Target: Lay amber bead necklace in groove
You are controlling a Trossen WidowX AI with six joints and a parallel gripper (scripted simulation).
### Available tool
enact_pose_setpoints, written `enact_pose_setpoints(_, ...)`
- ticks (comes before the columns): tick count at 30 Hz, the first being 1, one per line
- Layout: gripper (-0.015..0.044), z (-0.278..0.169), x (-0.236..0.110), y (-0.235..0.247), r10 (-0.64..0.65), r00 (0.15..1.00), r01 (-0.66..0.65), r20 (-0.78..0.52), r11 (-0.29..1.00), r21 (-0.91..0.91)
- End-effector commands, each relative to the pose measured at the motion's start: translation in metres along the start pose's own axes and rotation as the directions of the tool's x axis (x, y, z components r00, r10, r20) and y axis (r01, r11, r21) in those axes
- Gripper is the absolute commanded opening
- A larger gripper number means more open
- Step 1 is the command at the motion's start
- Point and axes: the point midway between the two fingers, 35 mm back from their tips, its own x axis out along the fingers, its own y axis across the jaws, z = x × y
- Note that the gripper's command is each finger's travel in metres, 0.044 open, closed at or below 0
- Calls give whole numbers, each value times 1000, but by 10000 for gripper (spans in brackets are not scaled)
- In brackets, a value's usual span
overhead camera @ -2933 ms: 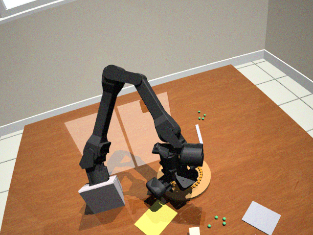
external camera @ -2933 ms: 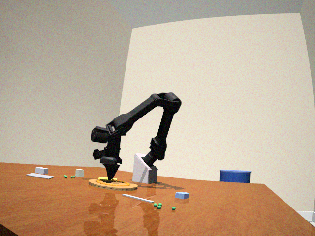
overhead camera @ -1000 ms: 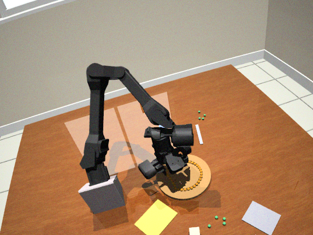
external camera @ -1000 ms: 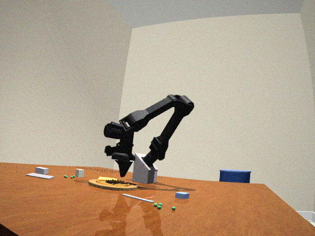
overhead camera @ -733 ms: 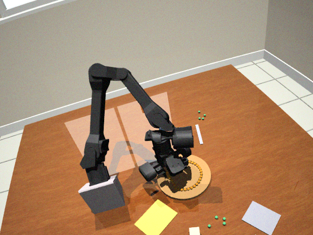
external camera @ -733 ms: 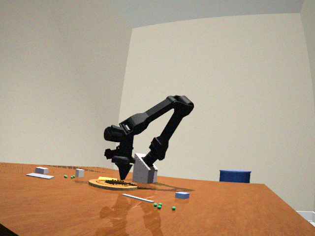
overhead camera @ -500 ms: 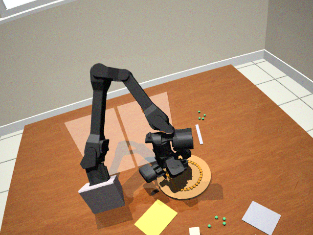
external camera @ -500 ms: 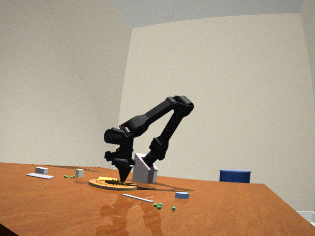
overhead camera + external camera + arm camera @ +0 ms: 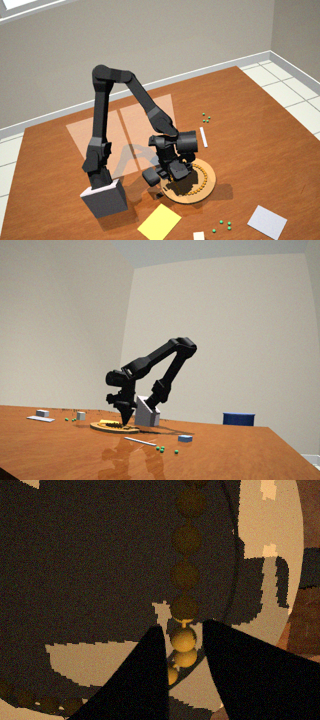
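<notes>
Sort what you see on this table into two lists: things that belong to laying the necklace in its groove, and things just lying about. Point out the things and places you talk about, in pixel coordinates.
Belongs to the job:
- amber bead necklace [image 9: 205,178] [image 9: 186,539]
- round tan bead board [image 9: 211,182] [image 9: 113,431] [image 9: 280,520]
- black two-fingered gripper [image 9: 124,423] [image 9: 183,627]

Just lying about:
- small green balls [image 9: 229,223] [image 9: 162,450]
- flat yellow sheet [image 9: 160,222] [image 9: 109,421]
- thin white strip [image 9: 203,136] [image 9: 140,441]
- small blue block [image 9: 185,438]
</notes>
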Motion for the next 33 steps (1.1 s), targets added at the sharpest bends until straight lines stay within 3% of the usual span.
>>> enact_pose_setpoints(1, 0, 0, 0, 0, 0, 1000, 0, 0, 1000, -1)
enact_pose_setpoints(33, 0, -1, -6, -1, 1, 1000, -1, -6, 1000, 4)
